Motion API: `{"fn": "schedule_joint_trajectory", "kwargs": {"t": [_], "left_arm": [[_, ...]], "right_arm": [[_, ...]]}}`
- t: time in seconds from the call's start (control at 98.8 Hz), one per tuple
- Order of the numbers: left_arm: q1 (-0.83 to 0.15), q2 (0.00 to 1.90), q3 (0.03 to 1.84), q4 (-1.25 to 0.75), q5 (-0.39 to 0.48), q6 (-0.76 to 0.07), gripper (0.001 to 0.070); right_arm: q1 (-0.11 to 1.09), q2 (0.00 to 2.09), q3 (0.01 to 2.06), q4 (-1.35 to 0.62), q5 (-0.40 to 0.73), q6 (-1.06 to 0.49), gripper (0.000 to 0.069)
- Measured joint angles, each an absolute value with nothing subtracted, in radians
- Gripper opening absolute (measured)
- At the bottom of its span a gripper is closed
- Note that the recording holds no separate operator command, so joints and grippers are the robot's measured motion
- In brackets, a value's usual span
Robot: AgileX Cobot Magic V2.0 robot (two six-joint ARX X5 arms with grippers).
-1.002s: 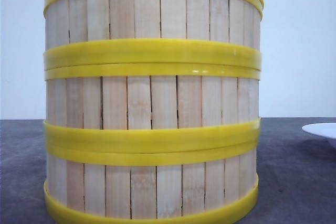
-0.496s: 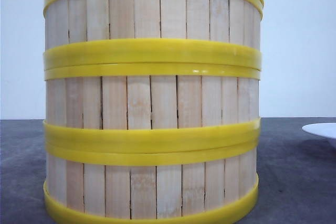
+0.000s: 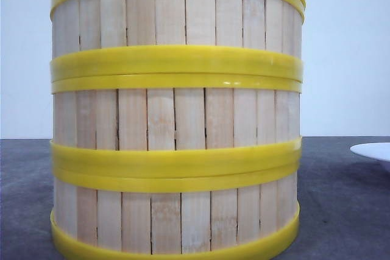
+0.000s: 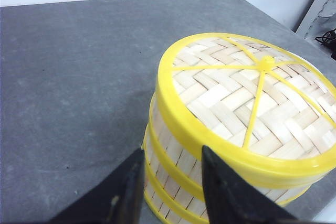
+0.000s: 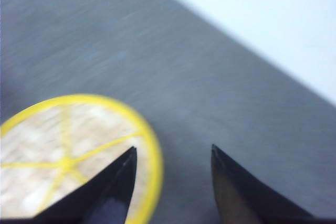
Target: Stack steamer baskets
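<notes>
Steamer baskets of pale vertical wooden slats with glossy yellow plastic rims stand three high in one column on the grey table, close before the front camera. The column fills most of that view, and its very top and bottom edge are cut off by the frame. The left wrist view shows the top of the stack: a woven bamboo face crossed by thin yellow spokes meeting at a hub, with part of the rim running out of frame. A flat white plate lies on the table to the right, only its edge in view.

The left gripper hovers just beside the stack's upper wall, its dark fingers spread apart with nothing between them; whether one touches the rim cannot be told. The right gripper hangs above the table beside the stack's top, jaws wide and empty. That view is blurred, so the weave is hard to make out.
</notes>
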State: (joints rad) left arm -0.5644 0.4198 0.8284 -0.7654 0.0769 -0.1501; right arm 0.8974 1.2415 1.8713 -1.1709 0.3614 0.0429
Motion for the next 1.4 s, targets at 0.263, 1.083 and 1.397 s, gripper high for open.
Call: {"fn": "schedule_joint_trajectory", "kwargs": {"t": [0.263, 1.083, 1.397], "left_arm": [[-0.564, 0.420, 0.828, -0.693, 0.077, -0.129, 0.0192], [-0.564, 0.420, 0.822, -0.667, 0.077, -0.092, 0.0046], [-0.564, 0.420, 0.822, -0.667, 0.077, -0.092, 0.0023]], "right_arm": [[0.897, 1.070, 1.746, -1.138, 0.448, 0.068, 0.0270], [0.897, 0.769, 1.201, -0.929, 0.449, 0.191, 0.0048], [0.897, 0.769, 1.201, -0.929, 0.449, 0.191, 0.0004]]}}
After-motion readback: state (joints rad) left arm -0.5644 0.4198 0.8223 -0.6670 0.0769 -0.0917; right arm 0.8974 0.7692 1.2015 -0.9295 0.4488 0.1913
